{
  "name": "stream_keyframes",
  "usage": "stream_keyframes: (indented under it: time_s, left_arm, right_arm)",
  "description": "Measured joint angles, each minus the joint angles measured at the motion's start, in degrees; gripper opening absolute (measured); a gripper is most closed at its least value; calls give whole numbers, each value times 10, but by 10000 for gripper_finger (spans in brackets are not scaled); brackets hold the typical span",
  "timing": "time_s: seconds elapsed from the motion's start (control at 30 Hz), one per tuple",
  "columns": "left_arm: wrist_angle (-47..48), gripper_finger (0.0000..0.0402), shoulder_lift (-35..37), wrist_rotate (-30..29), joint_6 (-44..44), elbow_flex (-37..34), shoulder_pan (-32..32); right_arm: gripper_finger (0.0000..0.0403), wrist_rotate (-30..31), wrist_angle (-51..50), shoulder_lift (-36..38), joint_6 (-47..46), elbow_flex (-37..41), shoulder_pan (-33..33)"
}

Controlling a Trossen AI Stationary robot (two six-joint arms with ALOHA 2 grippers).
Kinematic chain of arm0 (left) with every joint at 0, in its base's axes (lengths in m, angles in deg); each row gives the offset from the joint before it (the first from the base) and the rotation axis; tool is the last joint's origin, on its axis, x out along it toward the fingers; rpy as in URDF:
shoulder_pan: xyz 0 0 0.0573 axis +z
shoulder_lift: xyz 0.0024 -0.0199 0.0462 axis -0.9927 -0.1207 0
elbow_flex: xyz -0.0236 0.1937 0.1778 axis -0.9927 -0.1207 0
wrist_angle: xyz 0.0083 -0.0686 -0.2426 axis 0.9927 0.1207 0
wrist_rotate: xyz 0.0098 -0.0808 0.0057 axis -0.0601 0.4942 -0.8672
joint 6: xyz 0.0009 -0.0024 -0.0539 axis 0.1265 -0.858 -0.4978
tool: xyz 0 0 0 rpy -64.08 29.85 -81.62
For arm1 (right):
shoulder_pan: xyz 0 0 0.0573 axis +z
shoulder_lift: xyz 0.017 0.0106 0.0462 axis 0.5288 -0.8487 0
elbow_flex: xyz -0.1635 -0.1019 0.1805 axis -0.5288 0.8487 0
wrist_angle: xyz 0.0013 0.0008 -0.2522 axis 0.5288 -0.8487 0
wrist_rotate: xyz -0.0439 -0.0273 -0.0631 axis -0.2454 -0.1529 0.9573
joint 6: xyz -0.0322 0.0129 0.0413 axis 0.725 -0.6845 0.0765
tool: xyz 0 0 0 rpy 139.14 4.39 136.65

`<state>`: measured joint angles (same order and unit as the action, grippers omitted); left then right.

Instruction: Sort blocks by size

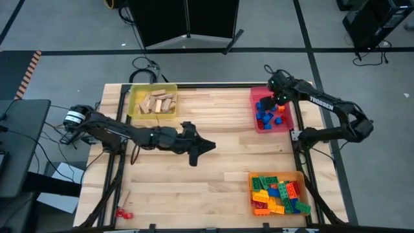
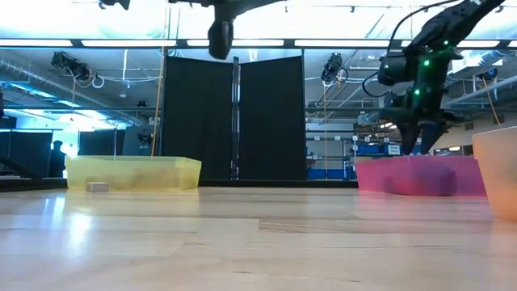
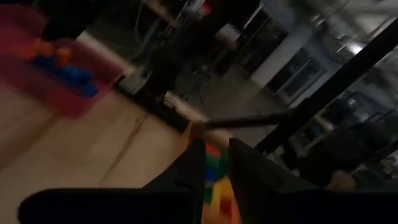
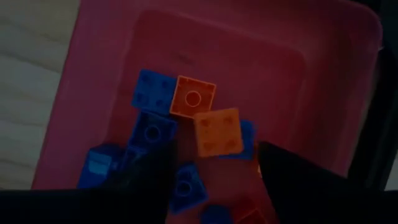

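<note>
Right claw point(image 4: 214, 171) open, blocks point(image 4: 205, 127) just below, in red tray point(image 4: 323, 93)

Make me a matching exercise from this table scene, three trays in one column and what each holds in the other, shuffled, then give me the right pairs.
Column one:
1. yellow tray
2. red tray
3. orange tray

Column two:
A. mostly blue bricks with a few orange and red ones
B. a mixed pile of green, yellow, orange, red and blue bricks
C. plain tan wooden blocks

Right pairs: 1-C, 2-A, 3-B
</note>
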<state>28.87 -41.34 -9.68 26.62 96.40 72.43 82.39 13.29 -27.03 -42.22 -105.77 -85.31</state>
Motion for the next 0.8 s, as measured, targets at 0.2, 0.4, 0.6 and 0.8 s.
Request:
stream_keyframes:
  time_s: [0.2,0.4,0.6,0.8]
  left_arm:
    - [117,42,53,-18,-11,0,-3]
    - [262,7,107,-54,-49,0,-8]
    - [439,7,134,-70,-116,0,-6]
    - [527,8,124,-63,-177,0,-6]
  right_arm:
    - [268,-4,-1,-1,9,0,-1]
    - [296,-13,-17,28,13,0,1]
    - [308,-63,-17,69,22,0,4]
    - [304,-112,-18,103,15,0,25]
